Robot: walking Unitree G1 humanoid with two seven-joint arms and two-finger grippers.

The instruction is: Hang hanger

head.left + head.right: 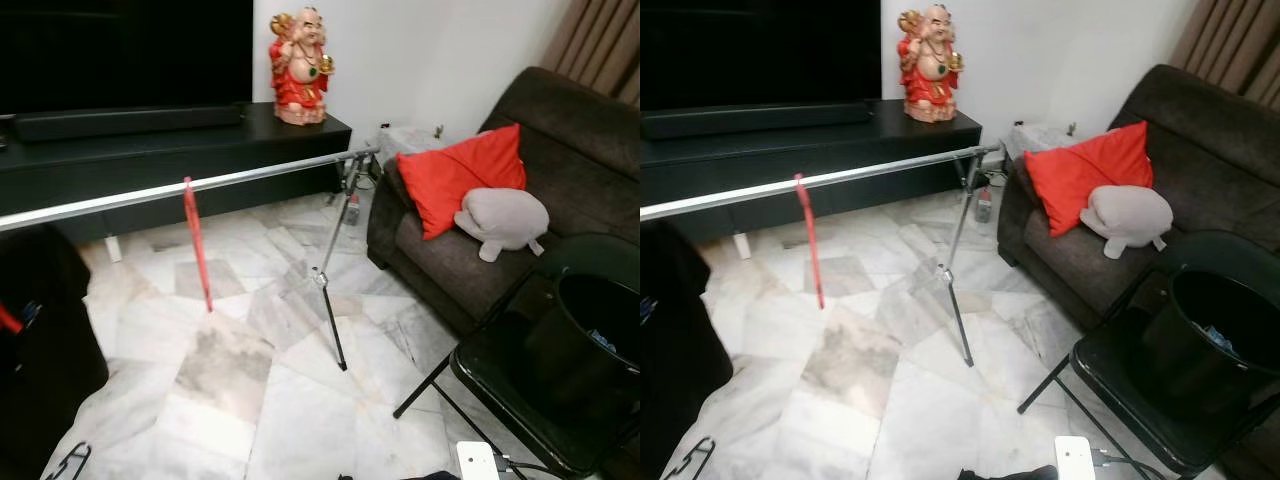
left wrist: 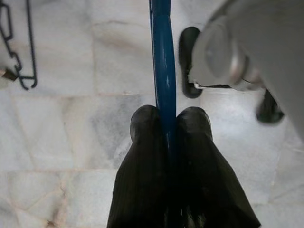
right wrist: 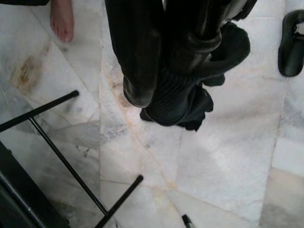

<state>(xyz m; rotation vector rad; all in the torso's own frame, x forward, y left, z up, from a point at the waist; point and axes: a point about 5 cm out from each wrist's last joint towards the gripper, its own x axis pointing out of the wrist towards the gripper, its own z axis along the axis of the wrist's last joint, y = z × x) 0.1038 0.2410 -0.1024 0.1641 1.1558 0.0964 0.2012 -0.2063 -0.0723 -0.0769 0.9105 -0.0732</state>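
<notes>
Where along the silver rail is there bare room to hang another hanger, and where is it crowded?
The silver rail is bare between the red hanger and its tripod stand, and also left of the red hanger. The tripod end crowds against the brown sofa. The left gripper holds a blue hanger.

Marble floor (image 1: 300,400) and what rests on it

A rail stand (image 1: 330,290), folding chair (image 1: 520,390) and sofa (image 1: 470,250) are seen standing on it; possibly a black hanger (image 1: 68,462) is lying nearby.

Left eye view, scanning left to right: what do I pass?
Red hanger on the rail → red figurine → rail's stand leg → red cushion → grey plush → black bucket.
</notes>
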